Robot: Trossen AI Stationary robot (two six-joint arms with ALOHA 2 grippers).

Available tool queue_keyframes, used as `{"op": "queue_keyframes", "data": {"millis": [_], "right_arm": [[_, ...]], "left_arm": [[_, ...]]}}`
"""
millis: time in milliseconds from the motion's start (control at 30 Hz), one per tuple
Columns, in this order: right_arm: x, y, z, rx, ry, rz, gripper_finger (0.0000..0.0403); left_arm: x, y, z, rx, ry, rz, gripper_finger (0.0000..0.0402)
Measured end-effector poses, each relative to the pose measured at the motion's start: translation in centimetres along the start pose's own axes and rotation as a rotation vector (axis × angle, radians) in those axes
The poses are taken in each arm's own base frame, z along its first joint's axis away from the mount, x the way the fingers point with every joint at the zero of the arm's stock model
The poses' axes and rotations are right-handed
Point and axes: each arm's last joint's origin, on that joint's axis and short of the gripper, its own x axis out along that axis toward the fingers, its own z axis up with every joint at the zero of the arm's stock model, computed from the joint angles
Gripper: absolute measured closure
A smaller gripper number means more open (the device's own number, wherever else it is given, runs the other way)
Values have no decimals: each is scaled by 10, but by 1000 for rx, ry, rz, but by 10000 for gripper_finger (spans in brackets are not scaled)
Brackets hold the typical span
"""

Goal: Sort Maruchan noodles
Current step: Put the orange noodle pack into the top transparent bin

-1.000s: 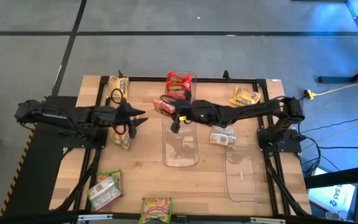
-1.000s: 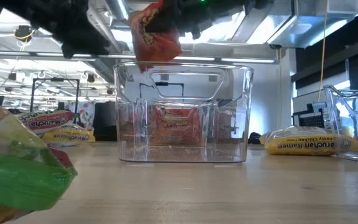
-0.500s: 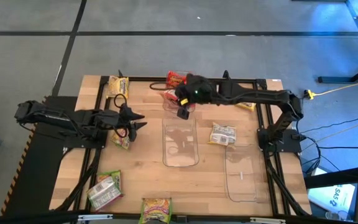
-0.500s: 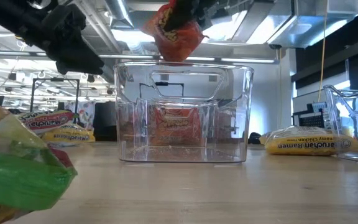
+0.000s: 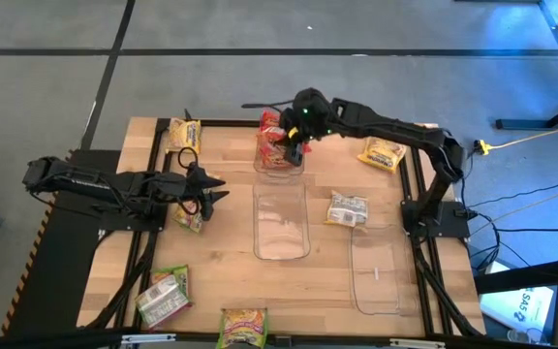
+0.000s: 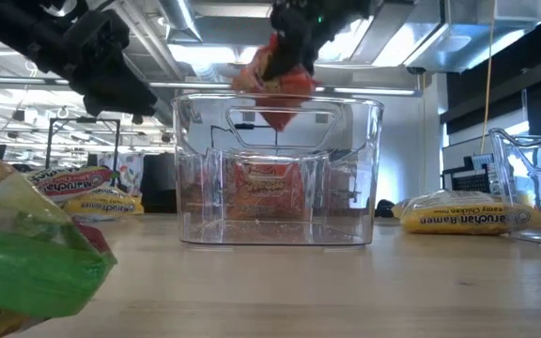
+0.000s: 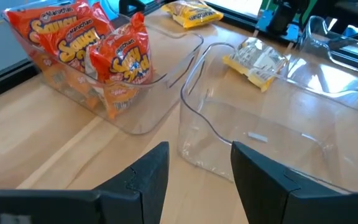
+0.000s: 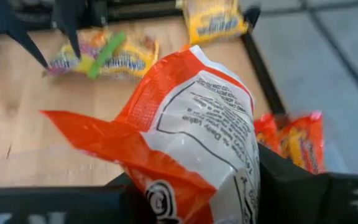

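Note:
My right gripper [image 5: 294, 143] is shut on a red Maruchan packet [image 8: 191, 118] over the far clear bin [image 5: 281, 167], which holds other red packets [image 7: 55, 37]. My left gripper [image 7: 197, 174] stands open at the table's left, just above a green and pink packet [image 5: 190, 218] that lies flat on the table. Loose packets lie flat around the table: yellow ones [image 5: 184, 134] [image 5: 383, 152], a pale one [image 5: 347, 208], and green and pink ones [image 5: 163, 296] [image 5: 245, 325]. My right gripper pinches one end of the red packet [image 8: 166, 186] between its two fingers, slanting down from the table's right. The packet's printed white back faces the wrist camera. It hangs tilted and clear of the table [image 6: 275, 84], over the far bin.
An empty clear bin [image 5: 281, 242] stands at the table's middle, and another [image 5: 376, 281] at the near right. The black frame rails [image 5: 153, 174] run along both side edges. Bare wood lies between the bins and the left gripper.
My right gripper has carried the red packet from above the middle bin's far end toward the table's far edge, turning as it went, and now hangs over the far bin. My left gripper has sunk a little toward the green and pink packet, then kept still.

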Motion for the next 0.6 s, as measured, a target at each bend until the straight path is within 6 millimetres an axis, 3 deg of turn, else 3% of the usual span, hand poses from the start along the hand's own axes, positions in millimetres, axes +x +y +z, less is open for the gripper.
{"op": "queue_keyframes", "data": {"millis": [267,600], "right_arm": [[37,-33,-29,78,128,117,281],[72,-38,-49,45,213,160,281]], "left_arm": [[0,-1,2,-8,-16,-6,235],[0,-1,2,-10,-23,-1,235]]}}
